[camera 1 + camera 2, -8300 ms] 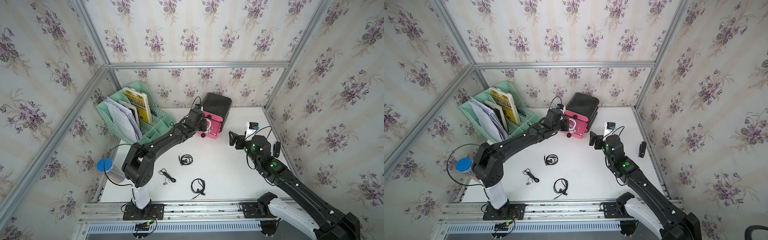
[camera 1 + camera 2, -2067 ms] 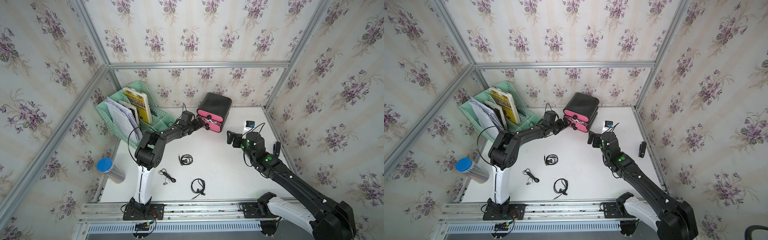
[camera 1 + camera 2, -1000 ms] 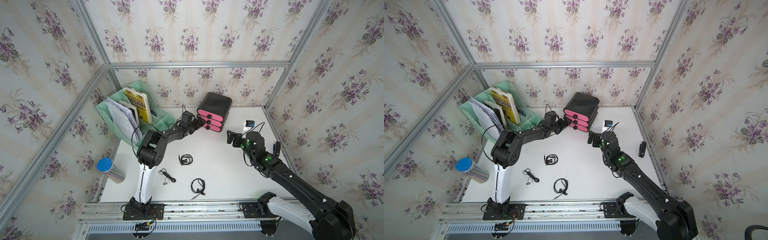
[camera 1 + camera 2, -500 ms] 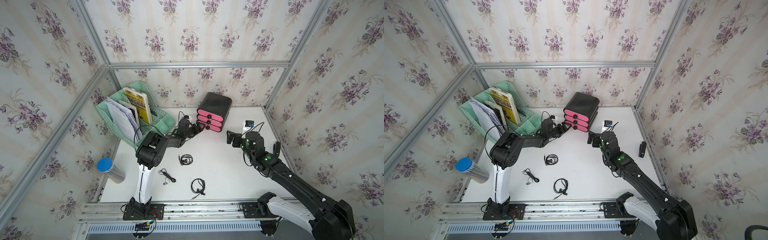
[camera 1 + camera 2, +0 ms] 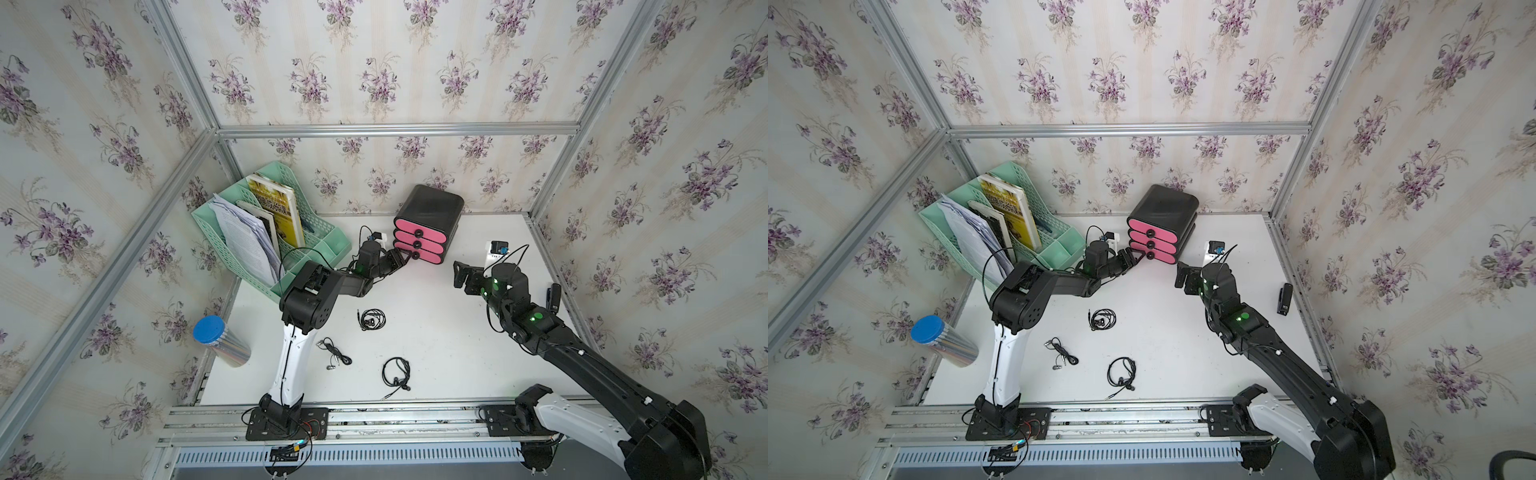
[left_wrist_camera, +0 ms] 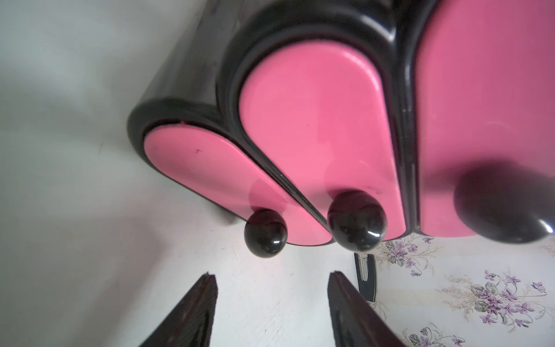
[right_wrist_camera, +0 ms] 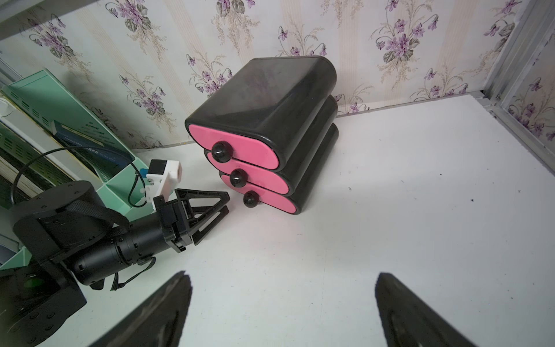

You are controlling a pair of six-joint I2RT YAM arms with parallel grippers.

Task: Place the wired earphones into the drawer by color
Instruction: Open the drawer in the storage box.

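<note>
The drawer (image 5: 428,224) is a black cabinet with three pink fronts, all pushed in, standing at the back of the table in both top views. My left gripper (image 5: 405,259) is low at its front, open. In the left wrist view the empty left gripper (image 6: 271,275) sits just short of the bottom knob (image 6: 265,232). Three black wired earphones lie on the table: one coil (image 5: 372,319) mid-table, one (image 5: 334,353) nearer the left arm's base, one (image 5: 397,372) near the front edge. My right gripper (image 5: 461,274) hovers open and empty to the right of the drawer, and the right wrist view shows it (image 7: 282,275) wide above bare table.
A mint-green file rack (image 5: 266,232) with papers and books fills the back left corner. A shiny cylinder with a blue lid (image 5: 220,340) leans off the table's left edge. A black stapler (image 5: 552,297) lies by the right wall.
My left gripper has dropped from the middle of the drawer fronts to the bottom knob, and its jaws have widened. The drawer that stood open several seconds ago is pushed in. The right arm is still.
</note>
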